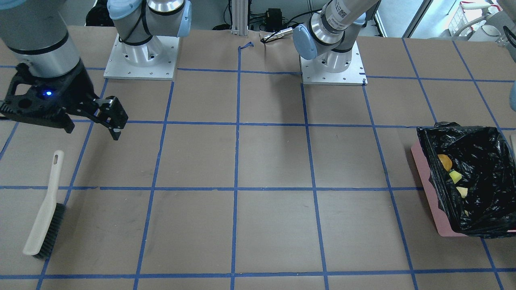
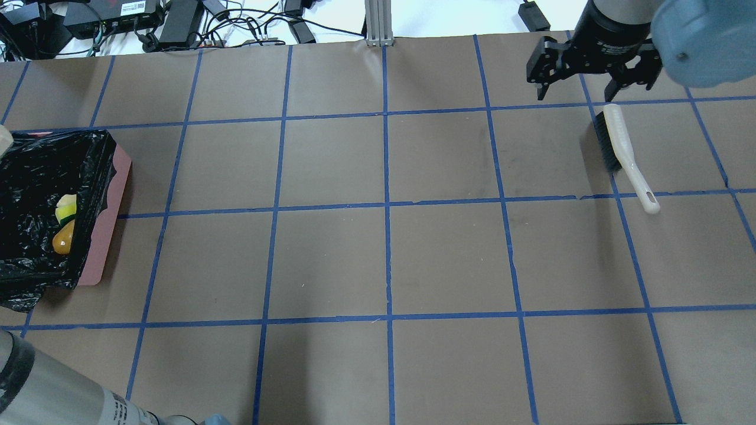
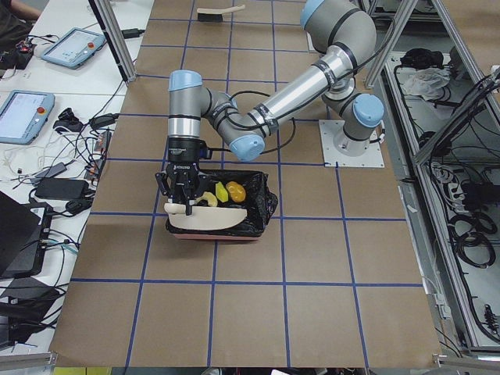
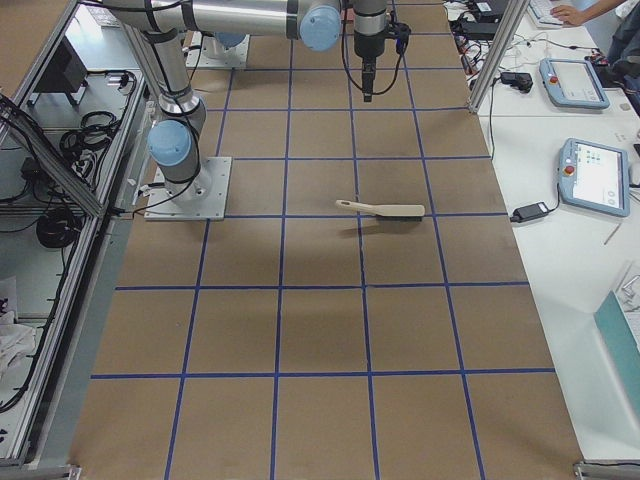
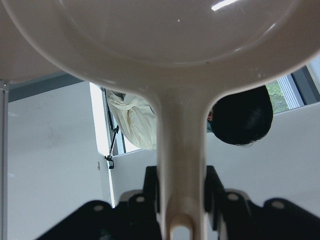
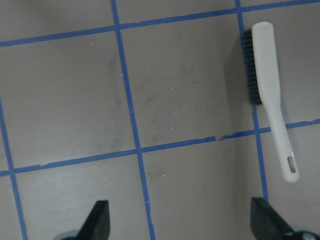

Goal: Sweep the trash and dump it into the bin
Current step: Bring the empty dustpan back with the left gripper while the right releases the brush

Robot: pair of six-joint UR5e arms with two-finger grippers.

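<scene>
The bin (image 1: 426, 182) is a pink box lined with a black bag, at the table's end on my left side. Inside lies the trash: a golden-brown potato (image 1: 445, 162), a yellow sponge wedge (image 1: 455, 176) and a tan bread piece (image 1: 462, 191). In the overhead view the potato (image 2: 64, 241) and sponge (image 2: 66, 206) show against the bin's wall (image 2: 109, 212). My left gripper (image 3: 183, 191) is shut on the handle of a beige dustpan (image 3: 207, 221), held tipped over the bin. The left wrist view shows the dustpan (image 5: 180, 30) from below. My right gripper (image 2: 576, 88) hangs open and holds nothing.
A beige hand brush (image 2: 620, 147) with black bristles lies flat on the table just below my right gripper, also seen as brush (image 6: 267, 85). Blue tape lines grid the brown table. The arm bases (image 1: 141, 60) stand at the back edge. Tablets and cables lie beyond the table.
</scene>
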